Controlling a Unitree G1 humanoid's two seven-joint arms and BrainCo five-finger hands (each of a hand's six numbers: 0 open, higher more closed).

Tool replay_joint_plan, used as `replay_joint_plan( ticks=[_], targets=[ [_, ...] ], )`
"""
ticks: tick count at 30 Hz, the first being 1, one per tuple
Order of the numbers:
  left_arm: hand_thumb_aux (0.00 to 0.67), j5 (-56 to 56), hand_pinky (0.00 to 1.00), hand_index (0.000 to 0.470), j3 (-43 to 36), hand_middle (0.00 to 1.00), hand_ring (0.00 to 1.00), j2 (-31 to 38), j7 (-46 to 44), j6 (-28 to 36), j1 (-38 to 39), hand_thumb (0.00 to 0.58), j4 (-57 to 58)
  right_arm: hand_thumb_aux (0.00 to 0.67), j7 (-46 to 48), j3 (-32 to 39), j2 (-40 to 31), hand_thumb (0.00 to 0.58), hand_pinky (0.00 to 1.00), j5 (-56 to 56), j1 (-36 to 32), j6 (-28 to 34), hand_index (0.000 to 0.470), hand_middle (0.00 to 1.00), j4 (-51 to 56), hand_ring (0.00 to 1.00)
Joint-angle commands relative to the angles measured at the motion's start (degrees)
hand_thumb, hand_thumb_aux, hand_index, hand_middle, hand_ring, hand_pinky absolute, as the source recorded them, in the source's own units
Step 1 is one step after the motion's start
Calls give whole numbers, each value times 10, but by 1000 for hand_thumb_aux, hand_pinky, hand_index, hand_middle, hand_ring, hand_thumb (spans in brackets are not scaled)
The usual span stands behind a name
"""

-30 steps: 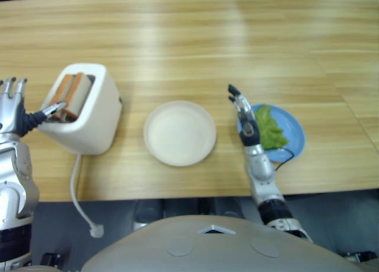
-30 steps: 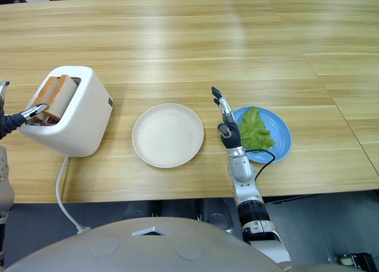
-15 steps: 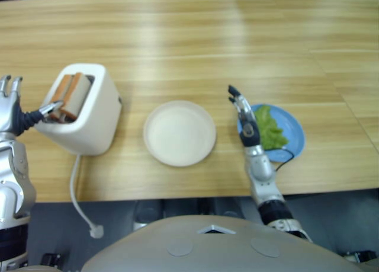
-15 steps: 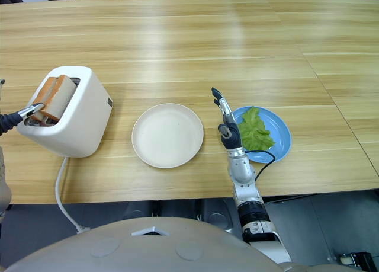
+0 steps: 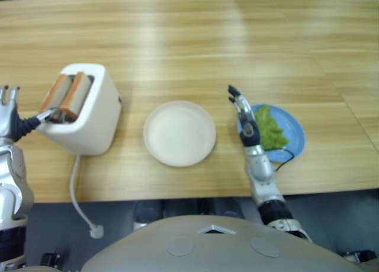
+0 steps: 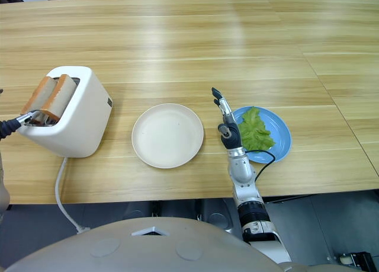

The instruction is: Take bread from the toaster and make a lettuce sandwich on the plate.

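Observation:
A white toaster stands at the table's left with two browned bread slices sticking up out of its slots. My left hand is just left of the toaster with its fingers pointing up; its thumb tip touches the base of the left slice. An empty cream plate lies at the table's middle front. My right hand stands open between that plate and a blue plate, which carries a lettuce leaf. It holds nothing.
The toaster's white cord runs over the table's front edge and ends in a plug. A thin black cable lies by the blue plate. Bare wooden table stretches behind everything.
My left hand has slid left and slightly down, its thumb still at the toaster top. The left bread slice now leans further left, away from the right one. The right hand has stayed put.

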Motion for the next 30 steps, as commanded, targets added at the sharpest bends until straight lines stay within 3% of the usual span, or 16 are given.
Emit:
replay_joint_plan(
  ticks=[1,19,30],
  targets=[
    [0,7,0,0,-26,0,0,6,-3,-1,2,0,7,0,2,-3,-4,0,0,4,3,7,0,0,1,0],
    [0,-20,0,0,-56,0,0,-6,88,-48,-40,0,-11,0,3,-2,-6,0,0,5,5,7,0,0,4,0],
    [0,-23,0,0,-77,0,0,-2,93,-49,-35,0,34,0,5,-2,-7,0,0,7,4,7,0,0,8,0]
  ],
)
